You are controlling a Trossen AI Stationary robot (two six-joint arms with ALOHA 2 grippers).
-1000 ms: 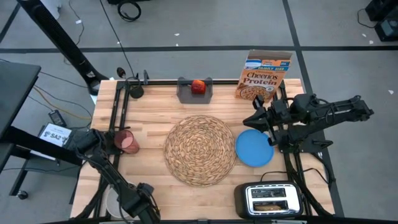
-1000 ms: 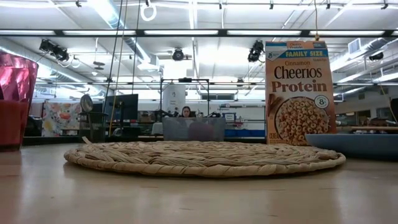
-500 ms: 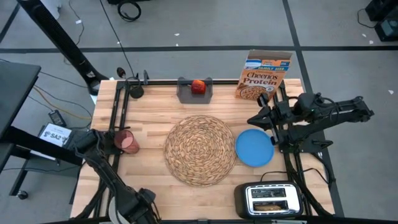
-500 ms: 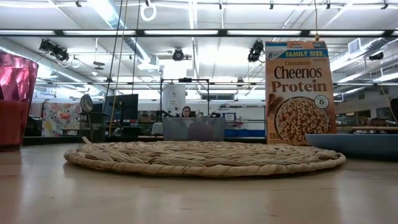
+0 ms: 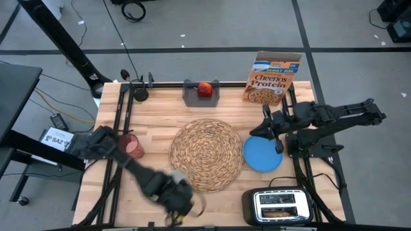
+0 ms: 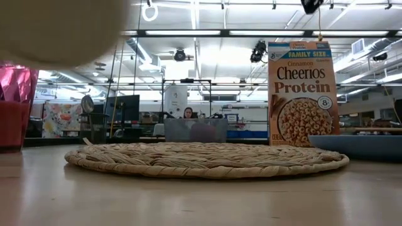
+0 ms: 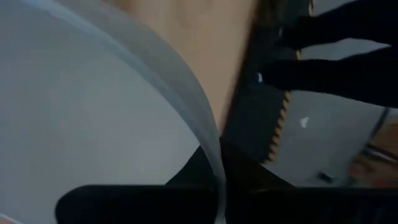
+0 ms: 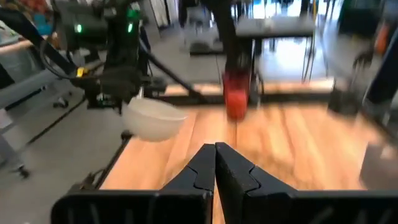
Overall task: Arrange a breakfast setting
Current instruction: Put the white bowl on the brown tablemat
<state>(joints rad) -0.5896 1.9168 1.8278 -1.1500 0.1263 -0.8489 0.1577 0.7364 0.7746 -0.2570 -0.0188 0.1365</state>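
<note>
1. The round woven straw placemat (image 5: 206, 154) lies bare at the table's centre; nothing sits on it yet, so the setting is barely begun.
2. The left gripper (image 5: 174, 192), off the placemat's near-left edge, grasps the white bowl (image 8: 153, 121) by its rim and carries it above the table.
3. The round blue plate (image 5: 262, 153) lies just right of the placemat; the right gripper (image 5: 266, 122) hovers near it, fingers pressed together, holding nothing.
4. The translucent red cup (image 5: 133, 146), red apple (image 5: 204, 88) on its grey tray (image 5: 192, 96), Cheerios Protein box (image 5: 273, 78) and toast slice (image 5: 280, 212) in the toaster (image 5: 276, 205) remain unplaced.
</note>
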